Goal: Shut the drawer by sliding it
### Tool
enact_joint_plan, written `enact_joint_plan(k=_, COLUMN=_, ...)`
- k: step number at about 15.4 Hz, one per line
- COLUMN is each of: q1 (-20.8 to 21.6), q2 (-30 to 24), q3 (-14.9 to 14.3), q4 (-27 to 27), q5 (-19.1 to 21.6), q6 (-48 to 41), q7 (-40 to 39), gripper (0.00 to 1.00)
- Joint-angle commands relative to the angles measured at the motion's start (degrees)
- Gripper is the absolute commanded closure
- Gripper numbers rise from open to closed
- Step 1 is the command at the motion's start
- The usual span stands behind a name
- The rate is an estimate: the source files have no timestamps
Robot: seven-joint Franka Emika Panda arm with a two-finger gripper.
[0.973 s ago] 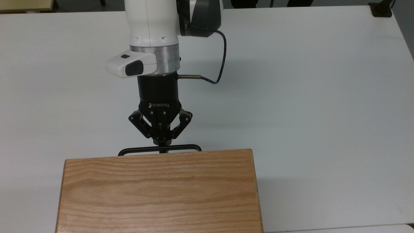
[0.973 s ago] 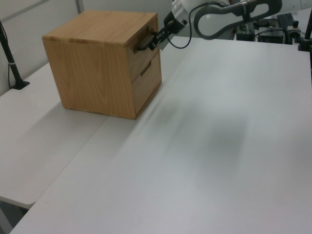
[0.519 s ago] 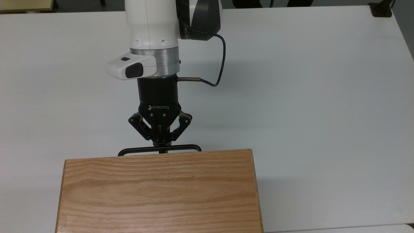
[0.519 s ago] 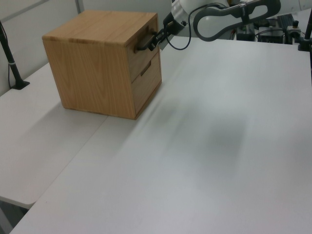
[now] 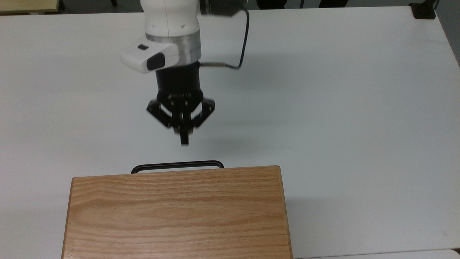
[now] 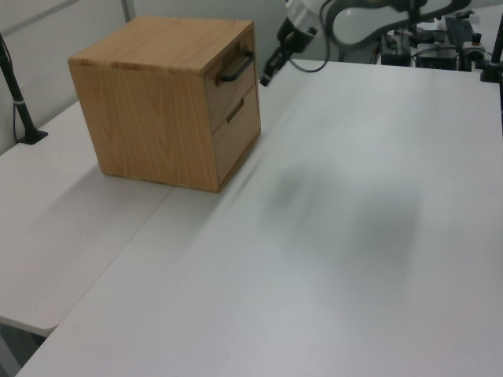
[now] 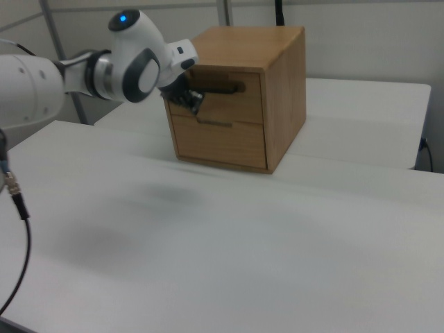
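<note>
— Cabinet [image 5: 178, 212] is sitting nearest in the top view, broad grained top up, on the white bench [image 5: 341, 108]. Where is the drawer sitting in it?

— Drawer [image 6: 233, 77] is lying flush in the cabinet's upper slot, front panel level with the lower one in the left view, so I am judging it shut. Its black bar handle [image 5: 177, 166] is sticking out just past the cabinet's edge.

— And the tool?

— Tool [image 5: 184, 138] is hanging clear of the handle, farther out over the bench, pointing at the handle's middle. Its fingers are pressing together, clenched on nothing.

— Why clenched?

— Likely because closed fingers are making a firm tip for pushing a drawer front.
</note>
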Motion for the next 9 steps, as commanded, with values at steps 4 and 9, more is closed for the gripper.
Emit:
enact_joint_plan(k=4, q1=-0.11, q2=-13.68, q3=-0.07, q4=-6.08, q5=-0.71, q6=-28.83, q7=-2.83, gripper=1.0)
enact_joint_plan(k=9, q1=-0.11, q2=-21.33, q3=-0.16, q4=-6.52, q5=-0.71, q6=-44.07, q7=-2.39, gripper=1.0)
